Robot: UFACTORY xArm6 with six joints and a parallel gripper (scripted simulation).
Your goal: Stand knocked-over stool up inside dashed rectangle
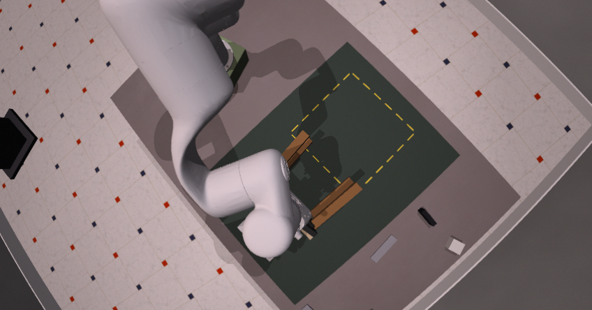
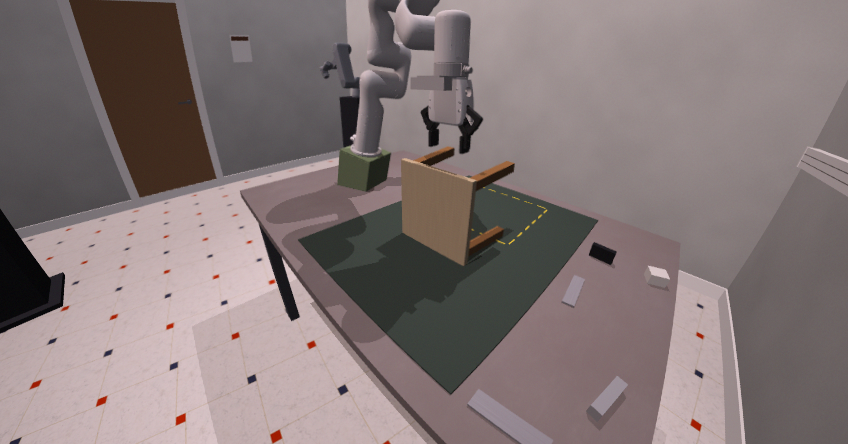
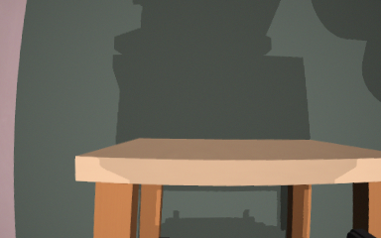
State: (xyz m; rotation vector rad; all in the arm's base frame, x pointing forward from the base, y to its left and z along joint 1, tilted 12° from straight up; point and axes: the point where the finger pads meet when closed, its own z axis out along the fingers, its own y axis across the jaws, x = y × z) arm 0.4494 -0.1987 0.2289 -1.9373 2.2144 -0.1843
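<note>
While on its side, stool [image 2: 433, 209] under wide-open, bare jaws.

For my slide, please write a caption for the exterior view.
Open gripper hovers above the tipped stool lying beside the dashed rectangle.

A plain indoor test room, laid out like a robot lab, is showing in the exterior view. Bare grey walls [image 2: 595, 53] are enclosing it, and a brown wooden door [image 2: 142, 91] in a pale frame is standing at the upper left beside a small white wall notice [image 2: 241, 47]. White floor tiles [image 2: 119, 320] with small red and blue diamonds are covering the ground. A mauve-brown work table [image 2: 595, 344] is carrying a dark green mat [image 2: 386, 297] and a white robot arm [image 2: 380, 77] on an olive-green block pedestal [image 2: 351, 175].
</note>
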